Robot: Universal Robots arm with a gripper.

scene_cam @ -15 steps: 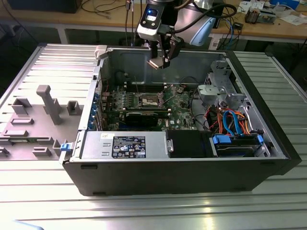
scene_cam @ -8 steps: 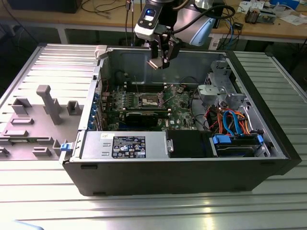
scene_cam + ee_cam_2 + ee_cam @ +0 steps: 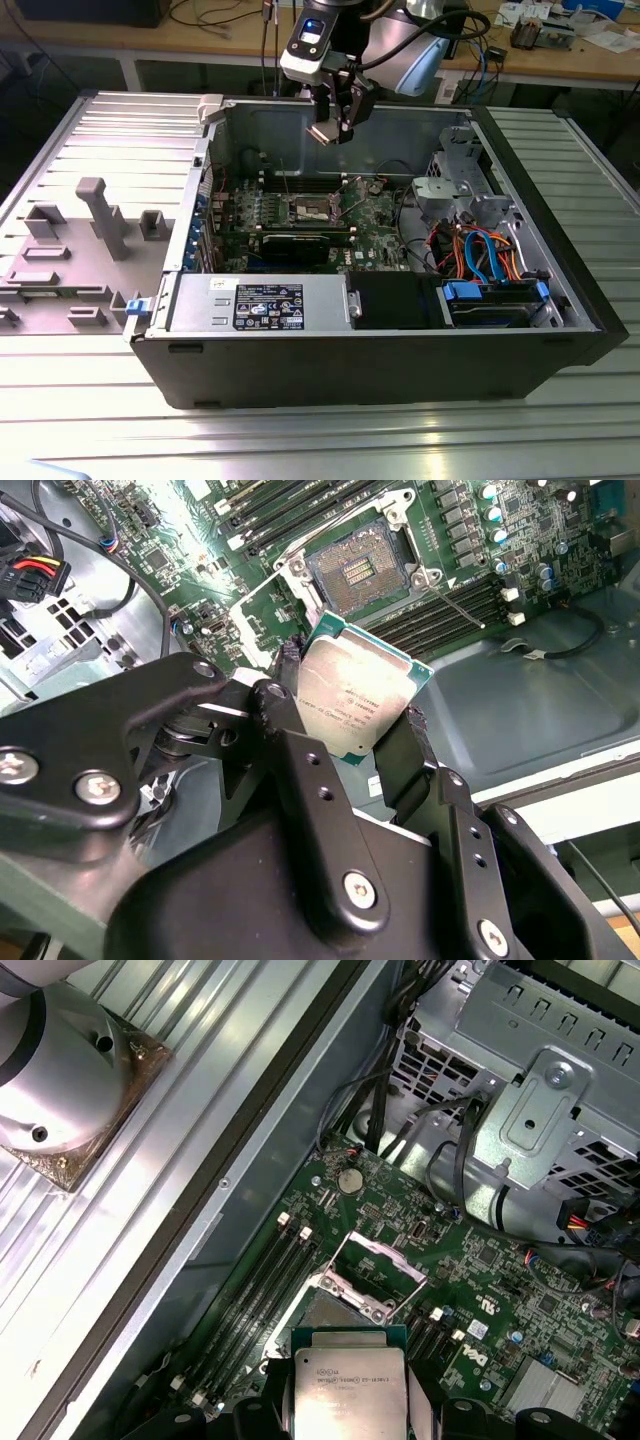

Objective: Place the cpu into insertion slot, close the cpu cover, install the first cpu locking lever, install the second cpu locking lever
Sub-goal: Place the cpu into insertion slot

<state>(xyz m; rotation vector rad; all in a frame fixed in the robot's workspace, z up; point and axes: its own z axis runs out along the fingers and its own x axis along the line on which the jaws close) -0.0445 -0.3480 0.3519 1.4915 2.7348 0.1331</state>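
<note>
Exterior view
Claw (image 3: 334,128): one, hanging over the open computer case (image 3: 400,352), above its far wall.
Chip (image 3: 322,133): one, pinched in the claw, held in the air and well apart from the board below.
Socket (image 3: 312,207): one, on the green board (image 3: 375,215) inside the case, nearer than the claw.
Graphics card (image 3: 295,245): one long black card, just in front of the socket.
Label (image 3: 268,305): one black sticker with white print on the grey power supply (image 3: 200,300) at the near wall; the print was too small to make out.
Grey fixture (image 3: 95,215): one moulded plate with upright posts on the table, at the exterior view's left of the case.

Second wrist view
Claw state: two black fingers (image 3: 408,742) closed on opposite edges of the chip (image 3: 355,700), nothing else between them.
Chip top: silvery, with a few lines of dark print.
Socket (image 3: 360,575): uncovered, with its dark middle bare, beyond the chip.

First wrist view
Cover (image 3: 378,1263): one thin metal frame, standing raised at the socket's far edge.
Chip (image 3: 345,1390): flat, with its printed side up, over the socket and not touching it.
Coin battery (image 3: 348,1180): one, on the board beyond the cover.
</note>
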